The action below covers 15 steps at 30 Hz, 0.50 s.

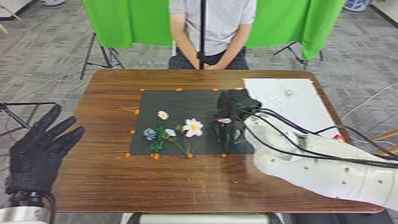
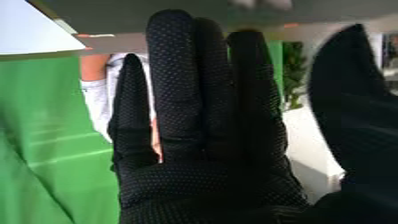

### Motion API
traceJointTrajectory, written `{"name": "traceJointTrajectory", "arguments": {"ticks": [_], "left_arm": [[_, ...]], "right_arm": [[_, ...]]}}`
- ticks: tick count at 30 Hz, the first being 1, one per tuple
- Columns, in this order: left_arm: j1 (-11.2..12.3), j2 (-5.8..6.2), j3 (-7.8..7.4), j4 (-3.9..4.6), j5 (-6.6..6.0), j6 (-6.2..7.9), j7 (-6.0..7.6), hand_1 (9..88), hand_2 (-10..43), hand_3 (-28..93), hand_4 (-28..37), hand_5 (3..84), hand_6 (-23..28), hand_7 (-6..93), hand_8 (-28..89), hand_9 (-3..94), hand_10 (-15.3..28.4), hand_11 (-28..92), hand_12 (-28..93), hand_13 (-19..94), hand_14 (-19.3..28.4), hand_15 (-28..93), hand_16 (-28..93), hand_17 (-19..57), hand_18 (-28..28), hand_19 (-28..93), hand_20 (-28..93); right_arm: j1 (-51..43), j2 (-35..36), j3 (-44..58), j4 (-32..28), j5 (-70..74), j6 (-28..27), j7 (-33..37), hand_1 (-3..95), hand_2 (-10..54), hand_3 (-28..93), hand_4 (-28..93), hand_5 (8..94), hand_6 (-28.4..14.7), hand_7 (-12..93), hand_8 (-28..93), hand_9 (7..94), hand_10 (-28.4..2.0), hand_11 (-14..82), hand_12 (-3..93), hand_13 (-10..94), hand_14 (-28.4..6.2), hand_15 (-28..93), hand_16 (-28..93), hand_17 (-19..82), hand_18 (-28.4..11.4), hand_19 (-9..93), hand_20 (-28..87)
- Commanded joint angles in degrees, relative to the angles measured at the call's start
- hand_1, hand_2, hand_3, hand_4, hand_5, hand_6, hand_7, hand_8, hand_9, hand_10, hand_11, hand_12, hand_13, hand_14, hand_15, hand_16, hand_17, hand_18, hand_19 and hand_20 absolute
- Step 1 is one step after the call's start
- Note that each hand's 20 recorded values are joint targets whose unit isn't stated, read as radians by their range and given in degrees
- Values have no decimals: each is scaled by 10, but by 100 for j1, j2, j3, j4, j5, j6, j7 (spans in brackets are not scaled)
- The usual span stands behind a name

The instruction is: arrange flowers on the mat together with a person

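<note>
Nearest the camera, in the right wrist view: right hand (image 2: 209,185), fingers straight and unclenched, thumb apart, nothing visibly grasped. In the head view, set over the right part of the dark mat (image 1: 178,100), close to a pink-tinged flower (image 1: 224,120); touching or merely above, cannot tell. Left hand (image 1: 40,150) off by the left edge of the wooden surface (image 1: 115,185), also released, fingers spread.

As for progress, well under way, to judge by the mat: a large white flower (image 1: 193,127) near the middle, a cream flower (image 1: 163,115) farther up, a blue flower (image 1: 150,134) and a pale blue flower (image 1: 170,132) just beside each other below, with green stems (image 1: 158,146) running toward the near edge (a loose bouquet, fanned out at the top). Pink-tinged flower on the mat too, a little apart to the right. Left to do, probably: settling that one, perhaps adding another. On the white sheet (image 1: 306,110), a pale-blue patch (image 1: 289,93), possibly another bloom, too indistinct to name.
</note>
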Motion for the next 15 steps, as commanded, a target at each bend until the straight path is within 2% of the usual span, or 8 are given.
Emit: {"name": "traceJointTrajectory", "arguments": {"ticks": [1, 3, 4, 6, 10, 13, 14, 15], "left_arm": [[88, -200, -29, -41, 165, 10, -155, 187, 80, 757, -283, 308, 45, 96, -85, 309, 151, 176, 116, 221, 227, 463, -64, -77, 197, 442, 204], [75, -255, -51, -35, 219, 1, -223, 185, 80, 756, -283, 307, 45, 95, -85, 309, 151, 176, 117, 221, 227, 462, -64, -77, 196, 441, 204], [55, -324, -82, -36, 296, -36, -340, 184, 80, 756, -283, 307, 45, 95, -85, 308, 151, 176, 117, 221, 227, 462, -64, -77, 196, 441, 203], [39, -386, -97, -36, 393, -58, -417, 183, 80, 754, -283, 306, 45, 95, -84, 308, 150, 174, 116, 219, 227, 460, -64, -77, 196, 439, 203], [102, -395, -135, -42, 469, -104, -470, 178, 80, 748, -283, 305, 44, 94, -84, 307, 150, 173, 117, 218, 226, 458, -63, -80, 196, 435, 200], [134, -537, -203, -43, 776, -105, -730, 174, 78, 746, -283, 305, 43, 93, -83, 306, 150, 172, 118, 216, 225, 452, -63, -83, 195, 427, 196], [156, -612, -249, -38, 787, -212, -822, 172, 77, 745, -283, 304, 42, 92, -82, 306, 150, 171, 118, 215, 223, 447, -63, -84, 195, 421, 193], [210, -573, -255, -40, 676, -246, -734, 170, 76, 744, -283, 303, 41, 91, -82, 302, 147, 168, 117, 211, 221, 436, -64, -85, 196, 411, 188]], "right_arm": [[-1666, 454, 2252, -917, 1049, 125, -521, 284, -80, 732, -270, 610, 21, 161, -137, 649, -133, 213, 158, 596, -118, 518, 143, 153, -214, 657, 120], [-2278, 517, 2990, -1148, 1419, 60, -779, 262, -55, 730, -265, 597, 17, 157, -135, 630, -141, 200, 155, 577, -134, 511, 134, 143, -220, 634, 114], [-2611, 544, 3365, -1269, 1666, 61, -879, 256, -47, 728, -264, 588, 14, 154, -134, 622, -143, 195, 154, 568, -138, 508, 132, 138, -223, 626, 112], [-3262, 564, 4091, -1469, 2391, 139, -1236, 243, -32, 726, -264, 569, 10, 152, -132, 610, -148, 191, 154, 555, -143, 504, 128, 129, -226, 615, 110], [-4530, 519, 5382, -1791, 3748, 165, -1924, 225, -9, 726, -263, 541, 2, 143, -128, 582, -161, 175, 151, 523, -157, 500, 124, 113, -233, 591, 109], [-5041, 651, 5715, -1744, 5068, 182, -2888, 219, 8, 728, -262, 526, -1, 138, -124, 556, -166, 165, 150, 499, -164, 494, 120, 103, -237, 576, 109], [-5224, 577, 5916, -1692, 5414, -25, -3051, 219, 10, 731, -262, 522, -2, 137, -123, 544, -166, 161, 150, 492, -163, 492, 119, 101, -239, 570, 109], [-5335, 612, 5968, -1669, 5822, -22, -3259, 219, 11, 734, -262, 513, -1, 135, -122, 530, -168, 156, 150, 479, -163, 487, 117, 95, -243, 562, 108]]}}
